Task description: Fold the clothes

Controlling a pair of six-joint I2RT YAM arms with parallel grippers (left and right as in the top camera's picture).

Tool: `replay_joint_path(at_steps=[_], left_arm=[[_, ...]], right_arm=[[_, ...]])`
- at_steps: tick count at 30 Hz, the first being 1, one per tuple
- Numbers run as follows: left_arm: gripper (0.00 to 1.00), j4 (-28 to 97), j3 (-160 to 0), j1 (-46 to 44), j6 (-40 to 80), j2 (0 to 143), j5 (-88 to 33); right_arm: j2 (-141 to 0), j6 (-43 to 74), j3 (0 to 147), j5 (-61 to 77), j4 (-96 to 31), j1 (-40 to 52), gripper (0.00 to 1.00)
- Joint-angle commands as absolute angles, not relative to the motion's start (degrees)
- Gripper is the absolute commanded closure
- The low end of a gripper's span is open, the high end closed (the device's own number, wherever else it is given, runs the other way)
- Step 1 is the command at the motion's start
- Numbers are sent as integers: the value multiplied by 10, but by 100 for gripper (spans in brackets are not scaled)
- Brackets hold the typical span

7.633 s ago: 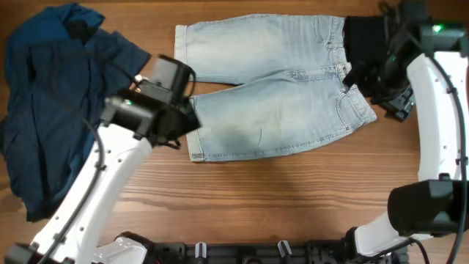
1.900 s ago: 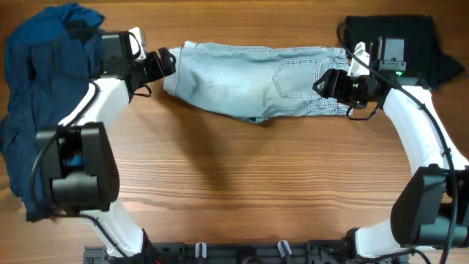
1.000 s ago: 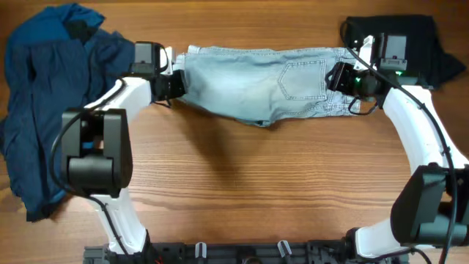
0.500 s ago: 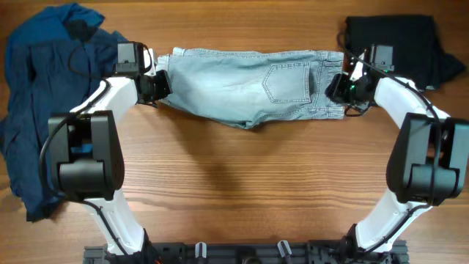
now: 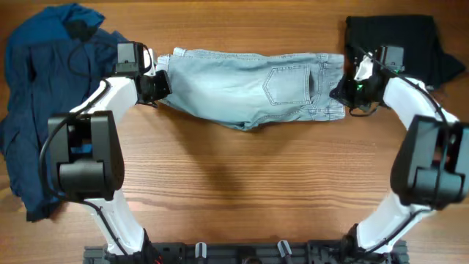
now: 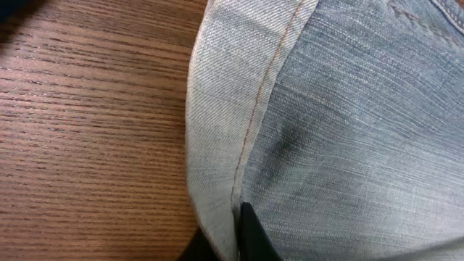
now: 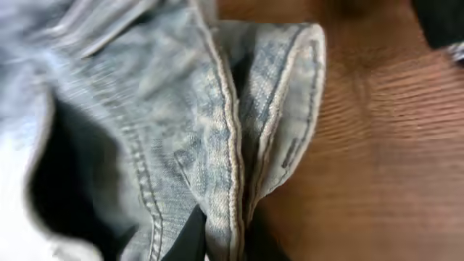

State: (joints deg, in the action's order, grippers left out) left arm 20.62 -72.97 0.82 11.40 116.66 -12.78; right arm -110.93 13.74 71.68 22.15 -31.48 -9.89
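The light-wash denim shorts (image 5: 242, 84) lie folded lengthwise in a band across the far middle of the table, back pocket up. My left gripper (image 5: 157, 85) is shut on the hem end of the shorts. In the left wrist view the stitched hem (image 6: 250, 123) runs down between the dark fingertips (image 6: 251, 238). My right gripper (image 5: 341, 92) is shut on the waistband end. In the right wrist view the thick seam (image 7: 228, 159) is pinched between its fingers (image 7: 190, 233). The fabric stretches between the two grippers.
A dark navy garment (image 5: 44, 95) lies crumpled along the left side. A black garment (image 5: 403, 40) sits at the far right corner, just behind my right arm. Bare wooden tabletop (image 5: 242, 191) fills the near half.
My right gripper has gone from open to shut on the waistband. The shorts and both grippers shifted left earlier, then the right end pulled slightly right.
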Motion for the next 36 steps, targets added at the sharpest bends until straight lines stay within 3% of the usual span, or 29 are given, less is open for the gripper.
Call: replay_joint_path(at_steps=[1, 8, 16, 24, 30, 32, 36], left_arm=[[96, 209, -726, 11, 107, 1150, -97], [96, 204, -726, -3, 107, 1150, -98], [96, 204, -726, -3, 107, 1150, -97], [96, 204, -726, -3, 107, 1150, -98], [96, 204, -726, -3, 107, 1150, -97], [96, 204, -726, -3, 107, 1150, -97], [96, 204, -726, -2, 107, 1150, -97]], right_arm=[[-1023, 104, 717, 248, -318, -51, 96], [-1002, 137, 717, 252, -260, 151, 96], [-1060, 290, 717, 177, -49, 321, 96], [-1148, 502, 717, 113, 148, 365, 96], [-1192, 557, 717, 102, 240, 375, 94], [-1192, 555, 717, 103, 245, 375, 0], [-1191, 548, 717, 131, 261, 373, 1]])
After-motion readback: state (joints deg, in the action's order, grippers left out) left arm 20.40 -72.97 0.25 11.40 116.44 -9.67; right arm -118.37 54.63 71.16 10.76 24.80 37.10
